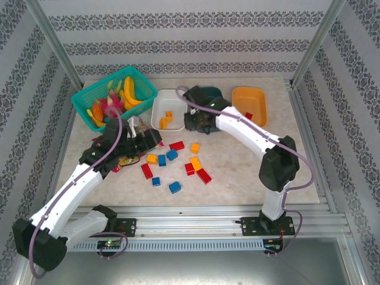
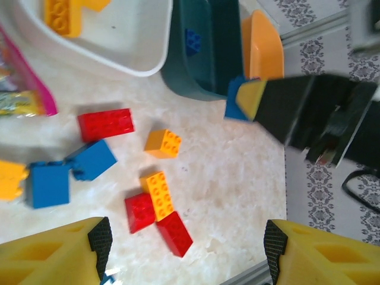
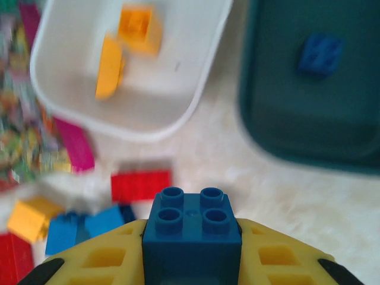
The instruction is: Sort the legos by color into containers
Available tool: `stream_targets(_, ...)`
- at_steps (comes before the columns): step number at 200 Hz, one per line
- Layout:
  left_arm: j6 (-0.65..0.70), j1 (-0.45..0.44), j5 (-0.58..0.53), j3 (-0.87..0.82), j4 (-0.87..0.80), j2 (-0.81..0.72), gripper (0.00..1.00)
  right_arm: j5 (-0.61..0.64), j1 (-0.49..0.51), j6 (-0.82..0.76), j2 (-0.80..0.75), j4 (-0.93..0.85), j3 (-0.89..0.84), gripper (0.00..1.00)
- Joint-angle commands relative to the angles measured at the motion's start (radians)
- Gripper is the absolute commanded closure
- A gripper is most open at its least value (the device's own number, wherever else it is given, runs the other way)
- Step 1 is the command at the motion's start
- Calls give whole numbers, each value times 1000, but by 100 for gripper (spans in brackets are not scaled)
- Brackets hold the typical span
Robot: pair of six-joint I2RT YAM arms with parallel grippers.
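Presently: table (image 1: 249, 172), pale marbled top. White tub (image 1: 160, 102), back centre, holding orange-yellow bricks (image 1: 167, 120). Dark teal tub (image 1: 215, 94) just beside it, one blue brick (image 3: 320, 52) inside. Orange tub (image 1: 249, 98) at right, one red brick (image 1: 249, 116) inside. Left gripper (image 2: 187, 249), fingers apart, nothing between, above loose legos (image 1: 174, 187) mid-table. Right gripper (image 3: 191, 255), clamped on a blue four-stud brick (image 3: 191, 219), near the white and teal tubs' front edges.
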Motion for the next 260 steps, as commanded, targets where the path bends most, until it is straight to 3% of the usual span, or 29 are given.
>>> stream_targets(1, 15, -26, 25, 71, 117, 109, 29, -98, -86, -71, 101, 21, 51, 77)
stream_targets(52, 14, -52, 0, 216, 171, 310, 29, -245, -216, -117, 366, -58, 293, 78)
stream_targets(100, 29, -59, -13, 298, 145, 396, 29, -290, -235, -107, 484, -135, 379, 76)
stream_targets(136, 26, -63, -40, 299, 96, 404, 30, -279, -253, -86, 494, -131, 371, 63)
stream_targets(150, 25, -64, -56, 294, 77, 395, 29, -274, -254, -92, 480, -131, 378, 53)
stream_targets(169, 33, -66, -64, 294, 55, 384, 30, -270, -250, -103, 448, -135, 396, 47)
stream_targets(223, 54, -68, -100, 313, -45, 336, 30, -234, -234, -105, 275, -122, 387, 48)
stream_targets(260, 113, -68, -113, 334, -167, 287, 30, -204, -193, -120, -2, 45, 147, 48)
